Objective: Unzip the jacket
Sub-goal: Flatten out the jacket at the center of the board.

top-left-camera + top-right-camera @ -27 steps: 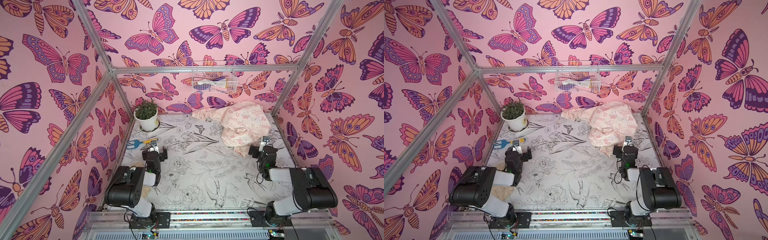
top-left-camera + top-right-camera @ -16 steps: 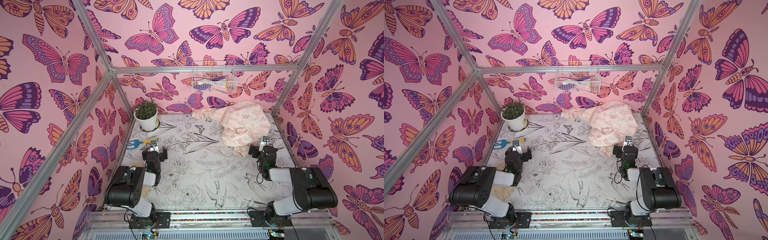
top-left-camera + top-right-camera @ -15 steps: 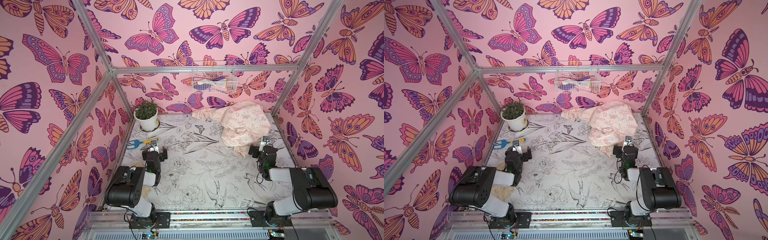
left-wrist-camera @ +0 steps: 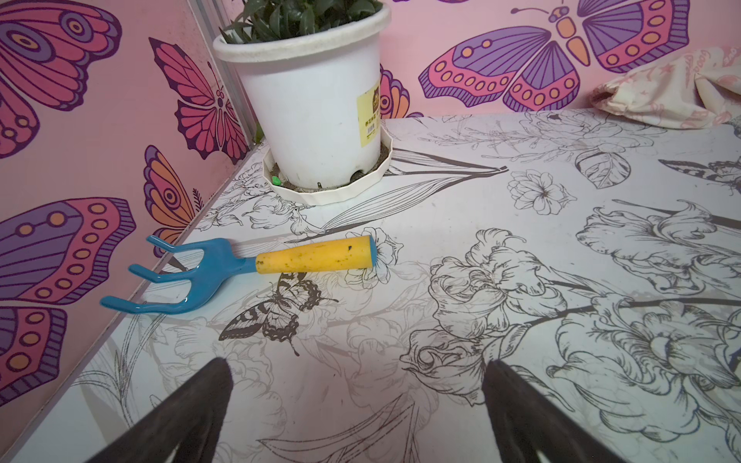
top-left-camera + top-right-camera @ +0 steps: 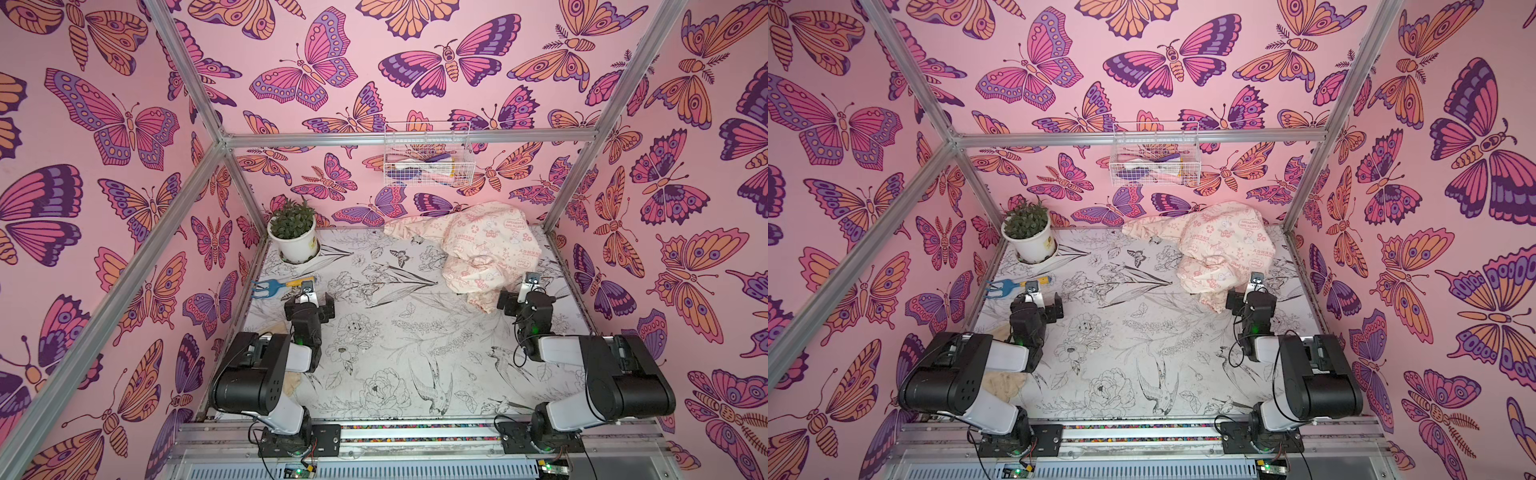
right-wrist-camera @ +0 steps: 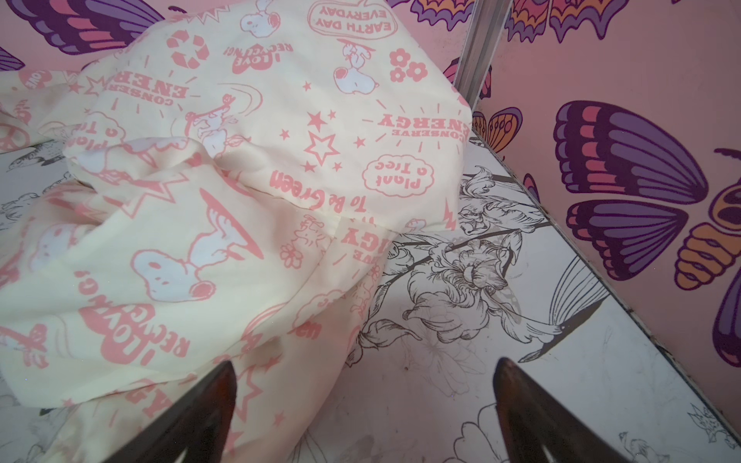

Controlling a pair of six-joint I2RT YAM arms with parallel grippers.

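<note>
The flower-printed table [image 5: 415, 332] bears the jacket [image 5: 490, 249], a potted plant [image 5: 294, 239], a rake [image 5: 274, 286] and a beige cloth [image 5: 1003, 380].

The jacket [image 6: 224, 168] lies crumpled and its folds hide the front from me; whether it is closed or open I cannot tell in any view. The left wrist view cuts it at the picture's edge. Whether one of my right fingers [image 6: 200, 405] touches its fabric I cannot tell. Of my left fingers [image 4: 192, 405] only the tips show. A beige cloth [image 5: 1003, 380] is half hidden under my left arm [image 5: 946, 374]. The things in the wire basket [image 5: 428, 179] are too small to name, the flowerpot [image 4: 312, 100] label too small to read.
</note>
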